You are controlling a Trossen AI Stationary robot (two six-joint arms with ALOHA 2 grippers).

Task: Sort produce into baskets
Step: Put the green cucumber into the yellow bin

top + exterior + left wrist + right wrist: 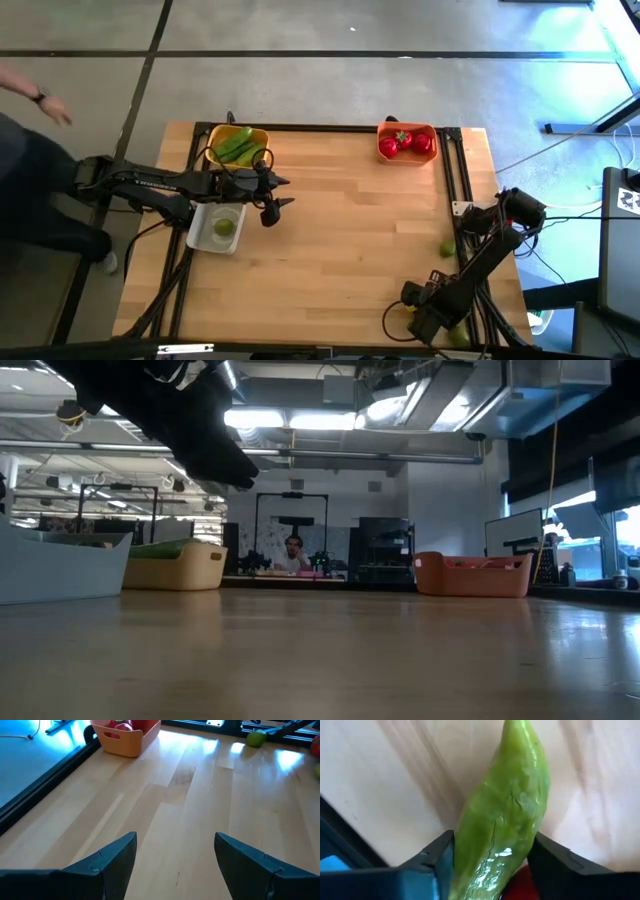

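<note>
Green cucumber piece (502, 810) fills our right claw (490, 865), fingers pinching its sides at the surface's near right corner, ready to lift for sorting. Our left claw (175, 855) hovers spread by the whitish tray (205, 235); yellow basket (215, 135) holds cucumbers, orange basket (385, 150) the reds.

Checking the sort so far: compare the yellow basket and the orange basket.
The yellow basket holds elongated green cucumber-like pieces; the orange basket holds round red pieces with green tops. The yellow basket stands at the table's far left, next to the left gripper, and sits turned at an angle; the orange one stands far right, squarer to the edge. Both are small rounded plastic bins.
</note>
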